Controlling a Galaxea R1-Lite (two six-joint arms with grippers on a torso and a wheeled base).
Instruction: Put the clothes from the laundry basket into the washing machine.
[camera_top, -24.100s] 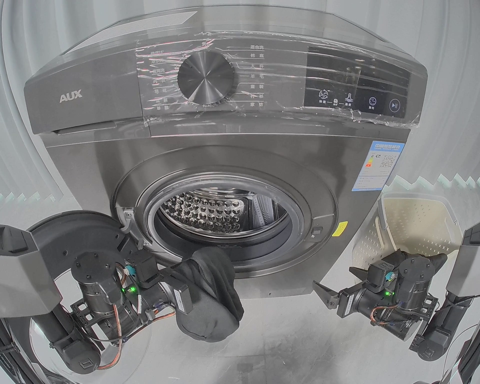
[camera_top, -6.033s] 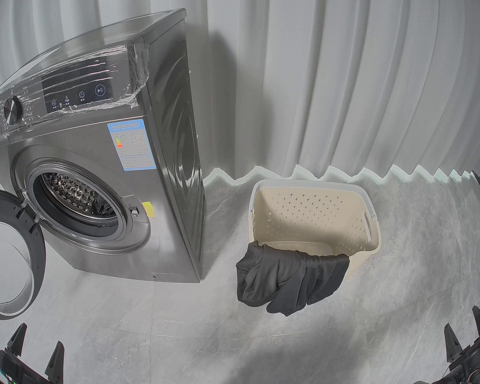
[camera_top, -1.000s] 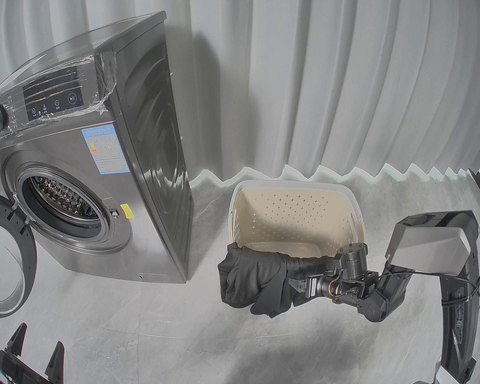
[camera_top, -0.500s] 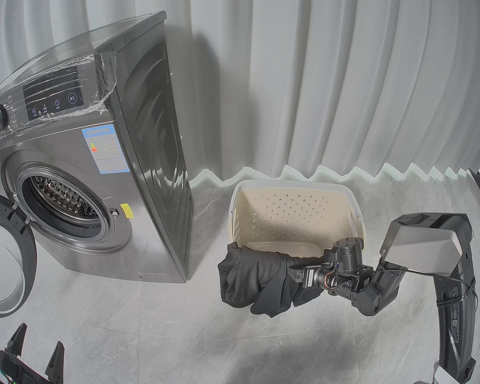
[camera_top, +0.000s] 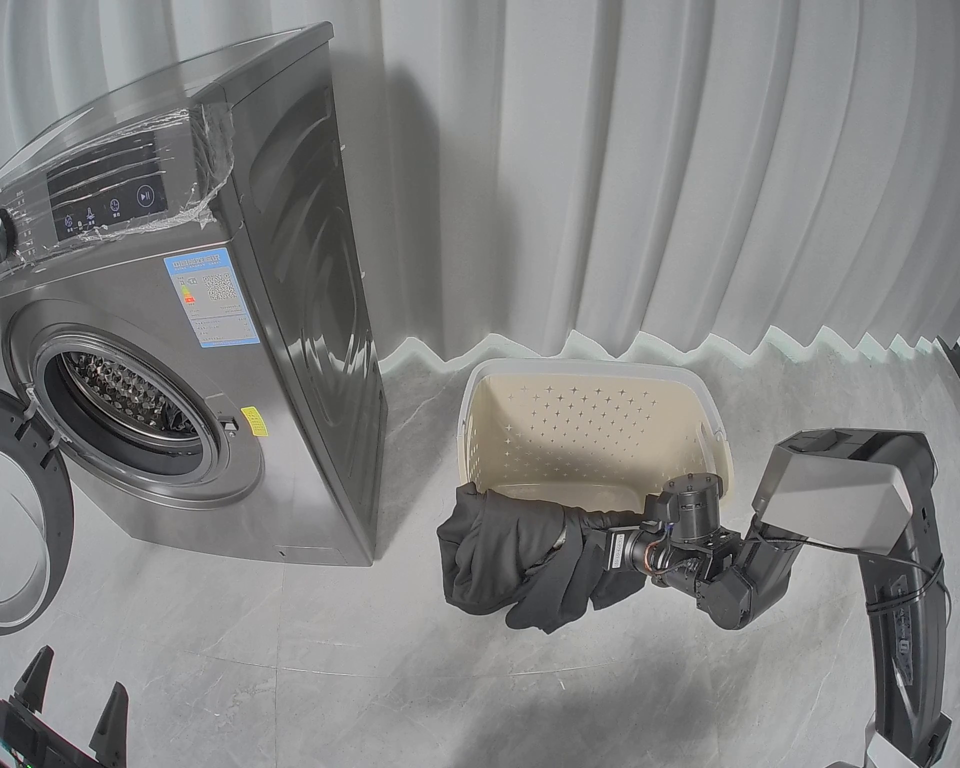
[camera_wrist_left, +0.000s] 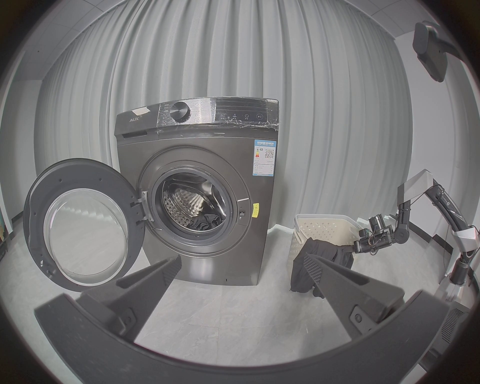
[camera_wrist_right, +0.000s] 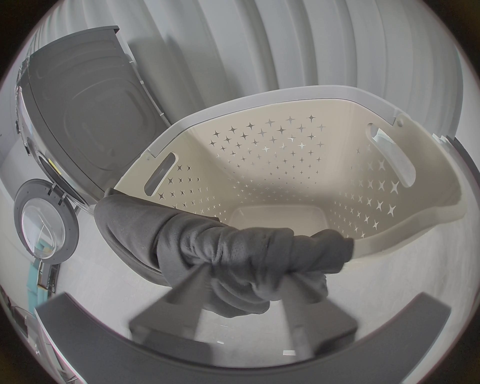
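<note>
A dark grey garment (camera_top: 510, 560) hangs over the front rim of the cream laundry basket (camera_top: 590, 440), most of it outside and reaching the floor. My right gripper (camera_top: 592, 548) is at that rim, closing on a bunched fold of the garment (camera_wrist_right: 240, 255), with a finger (camera_wrist_right: 192, 290) on each side of the roll. The grey washing machine (camera_top: 200, 300) stands to the left, its round door (camera_top: 25, 540) swung open. Another dark garment (camera_wrist_left: 202, 222) lies inside the drum. My left gripper (camera_top: 78, 675) stays low at the near left, open, with nothing in it (camera_wrist_left: 242, 260).
The basket's inside (camera_wrist_right: 280, 220) holds nothing else. A white pleated curtain (camera_top: 650, 170) closes off the back. Bare grey floor (camera_top: 330, 650) stretches between the machine and the basket.
Over the last second my right gripper pushed a little further left into the garment and began closing on it, and the cloth at the rim bunched up. The left arm stayed still.
</note>
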